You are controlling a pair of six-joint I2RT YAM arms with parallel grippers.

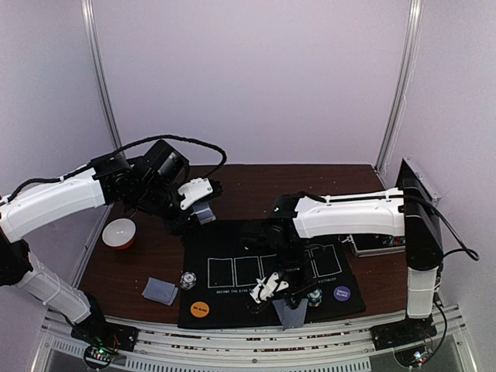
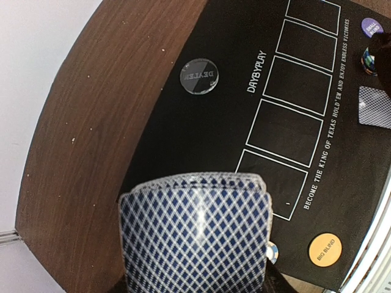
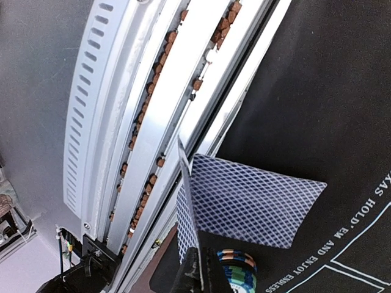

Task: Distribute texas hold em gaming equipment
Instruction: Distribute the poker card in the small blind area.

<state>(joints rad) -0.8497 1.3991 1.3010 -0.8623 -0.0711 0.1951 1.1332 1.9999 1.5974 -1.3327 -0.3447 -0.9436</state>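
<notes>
My left gripper (image 1: 203, 204) hangs over the mat's far left corner, shut on a stack of blue-diamond-backed playing cards (image 2: 195, 235) that hides its fingers in the left wrist view. My right gripper (image 3: 203, 273) is low over the mat's near edge, shut on a single card (image 3: 186, 201) seen edge-on. Beside it another card (image 3: 253, 202) lies face down on the black mat (image 1: 232, 240), with a striped chip stack (image 3: 237, 270) close by. On the mat are an orange disc (image 1: 200, 308), a purple disc (image 1: 342, 294) and a clear dealer disc (image 2: 199, 75). A second chip stack (image 1: 187, 280) stands at the mat's left edge.
A small pile of face-down cards (image 1: 160, 291) lies on the wooden table left of the mat. A red and white bowl (image 1: 118, 232) stands at the far left. A silver case (image 1: 373, 245) sits right of the mat, behind the right arm. A metal rail (image 3: 153, 122) runs along the near edge.
</notes>
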